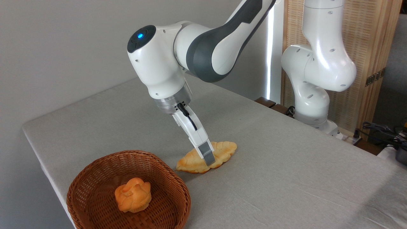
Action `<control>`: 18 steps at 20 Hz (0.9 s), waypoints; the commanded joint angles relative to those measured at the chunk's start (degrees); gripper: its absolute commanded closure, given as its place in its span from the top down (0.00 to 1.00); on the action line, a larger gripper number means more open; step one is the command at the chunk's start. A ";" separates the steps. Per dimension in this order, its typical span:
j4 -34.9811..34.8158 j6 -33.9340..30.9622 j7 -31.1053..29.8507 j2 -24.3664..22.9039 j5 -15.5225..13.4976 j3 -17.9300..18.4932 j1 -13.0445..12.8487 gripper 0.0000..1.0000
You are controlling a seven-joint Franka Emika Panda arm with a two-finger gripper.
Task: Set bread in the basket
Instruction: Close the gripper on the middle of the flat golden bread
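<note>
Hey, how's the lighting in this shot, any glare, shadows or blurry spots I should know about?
Fixed camera view: soft, even daylight; a bright overexposed strip between wall and wooden screen; shiny highlights on the white arm; faint shadows beside the long golden leaf-shaped bread and the round brown wicker basket; the gripper and the grey tablecloth are sharp; no noticeable blur or distortion.

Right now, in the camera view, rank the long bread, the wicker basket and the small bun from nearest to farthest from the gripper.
1. Long bread: right at the gripper, whose fingertips are down at its middle.
2. Basket: lower left of the gripper, its rim near the bread's left tip.
3. Small bun: inside the basket, farthest, toward the picture's bottom.
</note>
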 commanded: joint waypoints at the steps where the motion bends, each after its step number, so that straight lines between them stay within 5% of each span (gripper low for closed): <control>1: 1.30 0.40 1.42 -0.51 0.63 0.56 0.01 1.00; 18: 1.83 0.31 0.98 1.15 0.55 0.56 -0.34 1.00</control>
